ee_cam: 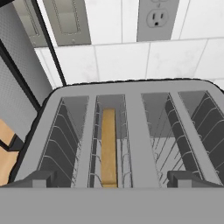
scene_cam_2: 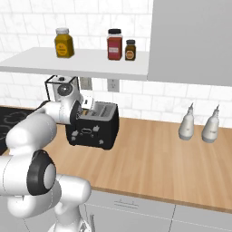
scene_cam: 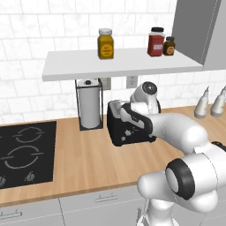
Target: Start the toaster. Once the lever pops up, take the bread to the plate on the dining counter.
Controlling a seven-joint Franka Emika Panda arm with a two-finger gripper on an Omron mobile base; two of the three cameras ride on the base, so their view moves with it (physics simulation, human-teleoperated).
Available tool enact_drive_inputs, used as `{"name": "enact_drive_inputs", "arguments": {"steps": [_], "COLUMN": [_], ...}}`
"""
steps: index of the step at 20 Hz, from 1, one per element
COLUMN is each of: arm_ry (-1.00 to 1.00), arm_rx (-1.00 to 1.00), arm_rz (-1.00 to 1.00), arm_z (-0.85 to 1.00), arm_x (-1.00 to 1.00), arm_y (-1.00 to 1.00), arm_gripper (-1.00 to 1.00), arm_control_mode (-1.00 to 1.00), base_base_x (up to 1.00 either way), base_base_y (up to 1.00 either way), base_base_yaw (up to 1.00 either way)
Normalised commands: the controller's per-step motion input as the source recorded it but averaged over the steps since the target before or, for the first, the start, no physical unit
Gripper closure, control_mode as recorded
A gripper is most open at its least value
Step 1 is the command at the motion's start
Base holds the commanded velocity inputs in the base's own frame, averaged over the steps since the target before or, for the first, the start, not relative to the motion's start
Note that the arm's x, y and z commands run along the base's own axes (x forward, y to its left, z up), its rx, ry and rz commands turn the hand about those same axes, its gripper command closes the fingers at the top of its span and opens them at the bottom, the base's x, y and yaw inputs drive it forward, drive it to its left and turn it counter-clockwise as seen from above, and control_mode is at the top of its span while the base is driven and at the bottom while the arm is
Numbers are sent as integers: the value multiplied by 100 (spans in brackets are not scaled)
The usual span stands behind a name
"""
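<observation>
The arm hovers right over the black boxy toaster with its silver top point(scene_cam: 129, 128), which sits on the light wood counter point(scene_cam: 88, 163) toward its back edge, just beside the wire-framed paper towel roll point(scene_cam: 89, 103). The two-finger gripper point(ee_cam: 112, 181) has its jaws spread wide, gripping nothing, one dark tip at each side of the toaster's top.

Looking down the hand view, the thin tan slice of bread point(ee_cam: 109, 146) sits low in the second slot from the left, edge-on, smooth and flat between fine wire guides. The other slots hold no bread. The toaster top is brushed grey metal with rounded corners; behind it, glossy white tile and a wall outlet point(ee_cam: 157, 17).

Progress, as I read it: early. The bread is down in the slot, nothing lifted out, and I can't see the lever from here. Lifting and carrying are all to come.
</observation>
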Motion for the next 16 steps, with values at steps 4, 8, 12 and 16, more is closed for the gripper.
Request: {"name": "enact_drive_inputs", "arguments": {"steps": [4, 8, 12, 16], "arm_ry": [0, 0, 0, 0], "arm_rx": [0, 0, 0, 0], "arm_rz": [0, 0, 0, 0], "arm_z": [0, 0, 0, 0], "arm_x": [0, 0, 0, 0], "arm_y": [0, 0, 0, 0], "arm_gripper": [-100, -100, -100, -100], "arm_control_mode": [-100, -100, -100, -100], "base_base_x": [0, 0, 0, 0], "base_base_y": [0, 0, 0, 0], "base_base_yaw": [0, 0, 0, 0]}}
